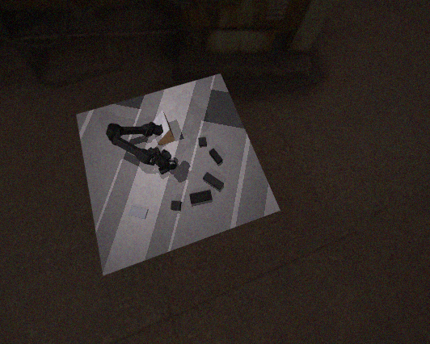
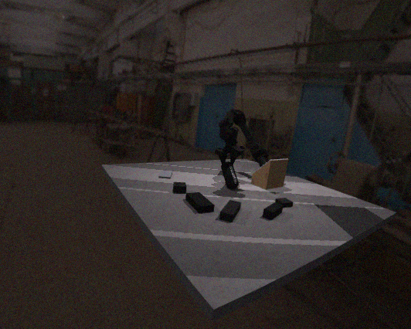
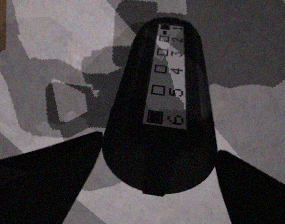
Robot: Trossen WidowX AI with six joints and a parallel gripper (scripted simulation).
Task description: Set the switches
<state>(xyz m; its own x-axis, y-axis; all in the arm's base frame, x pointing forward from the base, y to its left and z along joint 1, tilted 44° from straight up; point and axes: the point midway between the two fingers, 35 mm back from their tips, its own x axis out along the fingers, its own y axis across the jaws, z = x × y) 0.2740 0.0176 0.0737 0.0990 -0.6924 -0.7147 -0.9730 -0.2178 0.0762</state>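
My gripper (image 1: pixel 169 165) (image 2: pixel 229 162) (image 3: pixel 158 147) is shut on the dark controller unit (image 2: pixel 230 177) (image 3: pixel 158 172), one finger on each long side. The unit is held above the bench, steeply tilted in the exterior view. Its underside faces the wrist camera, and the label (image 3: pixel 165 75) shows there, with patterned light and shade across it. Squares 1 and 6 look filled; 2, 3, 4 and 5 look empty. Number 1 is at the far end and small, with a little dark mark between squares 1 and 2. The rocker switches are hidden.
A wedge-shaped stand (image 1: pixel 166 138) (image 2: pixel 277 174) is beside the arm. Dark blocks (image 1: pixel 203 141) (image 1: pixel 216 157) (image 1: pixel 213 181) (image 1: pixel 200 197) (image 1: pixel 176 206) lie in an arc beyond the gripper. A pale flat plate (image 1: pixel 139 211) (image 2: pixel 165 174) lies to one side. Striped light and shadow cross the bench (image 1: pixel 119 250).
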